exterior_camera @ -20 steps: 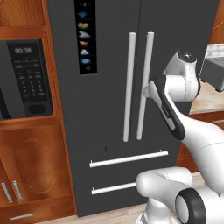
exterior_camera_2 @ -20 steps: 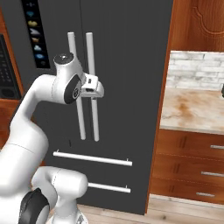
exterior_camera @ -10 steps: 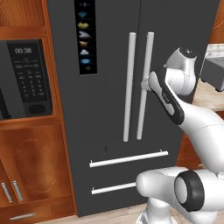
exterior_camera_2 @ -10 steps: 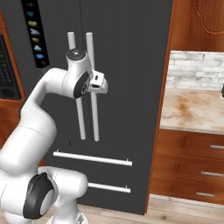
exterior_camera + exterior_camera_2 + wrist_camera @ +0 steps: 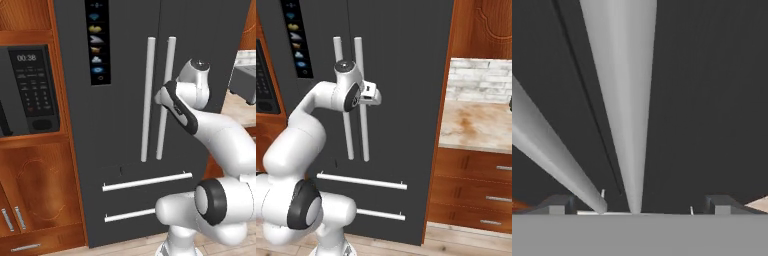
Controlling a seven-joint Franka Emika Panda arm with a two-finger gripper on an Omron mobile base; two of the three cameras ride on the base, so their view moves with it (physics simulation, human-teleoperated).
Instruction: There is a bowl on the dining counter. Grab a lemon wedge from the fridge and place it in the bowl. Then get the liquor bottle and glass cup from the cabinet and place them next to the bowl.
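The dark fridge [image 5: 125, 60] [image 5: 406, 60] stands shut, with two tall silver handles side by side on its doors. My gripper [image 5: 162, 96] [image 5: 367, 94] is open and pressed in close at the right-hand handle [image 5: 169, 60] [image 5: 360, 55], about halfway up it. In the hand view that handle [image 5: 624, 100] runs up between my fingertips [image 5: 558, 204], and the left handle [image 5: 552, 160] slants past beside it. Nothing is gripped. The bowl, lemon wedge, liquor bottle and glass cup are out of view.
A black microwave [image 5: 30, 85] sits in wooden cabinetry left of the fridge. Below the doors are two drawer fronts with horizontal bar handles [image 5: 147, 181]. To the right are a stone counter [image 5: 476, 125] over wooden drawers, and a grey toaster [image 5: 245, 82].
The arm has reached forward, so the hand has come closer to the right fridge handle. The jaws have stayed open.
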